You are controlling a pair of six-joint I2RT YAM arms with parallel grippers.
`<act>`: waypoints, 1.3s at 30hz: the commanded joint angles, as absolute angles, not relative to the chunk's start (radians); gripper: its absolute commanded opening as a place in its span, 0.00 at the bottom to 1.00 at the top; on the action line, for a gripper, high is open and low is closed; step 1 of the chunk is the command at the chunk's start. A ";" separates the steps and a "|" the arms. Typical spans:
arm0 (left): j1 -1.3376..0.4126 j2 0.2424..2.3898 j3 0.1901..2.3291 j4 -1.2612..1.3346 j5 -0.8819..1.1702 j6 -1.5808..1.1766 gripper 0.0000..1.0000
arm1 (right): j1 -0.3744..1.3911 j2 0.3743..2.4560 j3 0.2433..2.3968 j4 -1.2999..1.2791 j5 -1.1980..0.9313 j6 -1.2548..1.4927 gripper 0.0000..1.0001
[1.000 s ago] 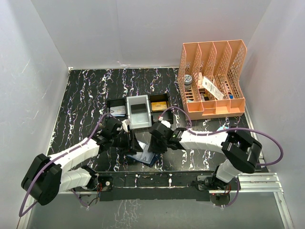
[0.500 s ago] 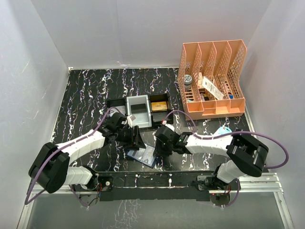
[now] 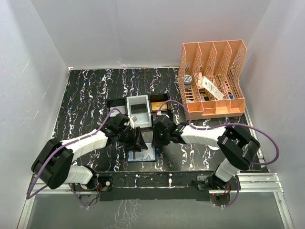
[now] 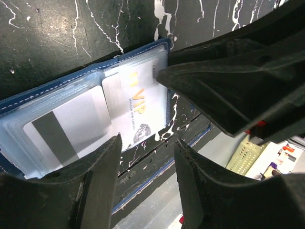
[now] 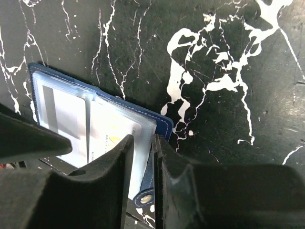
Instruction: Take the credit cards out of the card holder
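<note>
Since the earlier frame the right arm has swung in toward the left one, and the card holder [image 3: 143, 155] has turned square to the near table [image 3: 86, 95] edge, where it lies open. The left gripper [image 4: 147, 143] hangs half open over its near edge, holding nothing. The right gripper [image 5: 143, 138] is nearly closed astride the holder's side edge; whether it pinches is unclear. The credit cards [image 4: 136, 107] sit in their clear sleeves, so none is out; I judge every extraction is left to do.
</note>
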State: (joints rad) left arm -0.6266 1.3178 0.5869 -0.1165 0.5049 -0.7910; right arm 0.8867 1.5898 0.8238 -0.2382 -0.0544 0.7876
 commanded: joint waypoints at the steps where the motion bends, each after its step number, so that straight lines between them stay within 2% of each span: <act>1: -0.642 1.328 0.596 -0.114 0.487 -0.830 0.46 | 0.878 1.551 0.894 -0.286 -0.037 0.737 0.22; 6: -0.643 1.323 0.586 -0.150 0.401 -0.864 0.43 | 0.879 1.478 0.884 -0.273 -0.086 0.821 0.26; 10: -0.643 1.314 0.562 -0.153 0.370 -0.885 0.42 | 0.881 1.465 0.825 -0.168 -0.202 0.924 0.20; 16: -0.643 1.305 0.553 -0.157 0.365 -0.879 0.42 | 0.893 1.470 0.758 -0.022 -0.279 0.988 0.17; 26: -0.643 1.312 0.543 -0.174 0.345 -0.879 0.42 | 0.893 1.608 0.744 -0.175 -0.135 0.997 0.14; 34: -0.644 1.329 0.458 -0.074 0.355 -0.920 0.40 | 0.893 1.616 0.640 -0.114 -0.120 1.039 0.14; 39: -0.644 1.316 0.485 -0.085 0.362 -0.897 0.40 | 0.893 1.585 0.613 -0.094 -0.116 1.055 0.14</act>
State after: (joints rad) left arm -0.6388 1.3205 0.4942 -0.0231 0.3935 -0.9264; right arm 0.8879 1.5703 0.6704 -0.0116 -0.2028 1.0626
